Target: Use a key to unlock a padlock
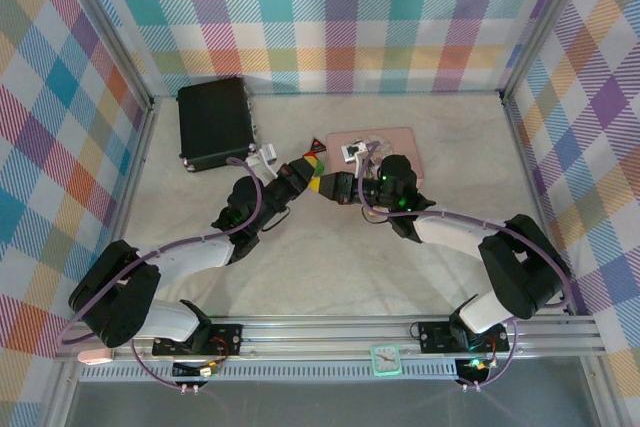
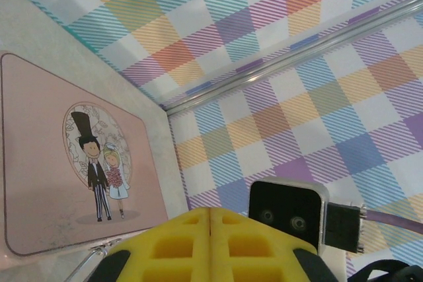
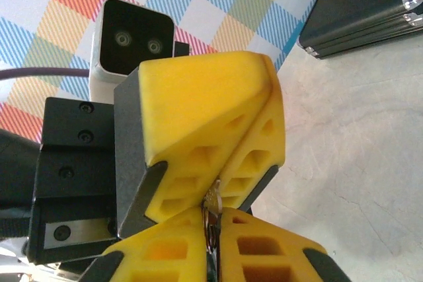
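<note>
My two grippers meet tip to tip above the middle of the table, just in front of the pink box (image 1: 395, 140). My right gripper (image 3: 211, 214) is shut on the key (image 3: 212, 201), a thin metal piece standing up between its yellow fingers. The key's upper end runs into the closed seam of my left gripper (image 3: 216, 179), whose fingers (image 2: 210, 242) are pressed together. From above, my left gripper (image 1: 318, 178) and right gripper (image 1: 340, 187) touch. Nothing lies on the pink box.
A black case (image 1: 213, 124) lies at the back left, also seen as the black case (image 3: 370, 4). The pink box (image 2: 39, 163) has a cartoon couple on its lid. Plaid walls close in the table on three sides.
</note>
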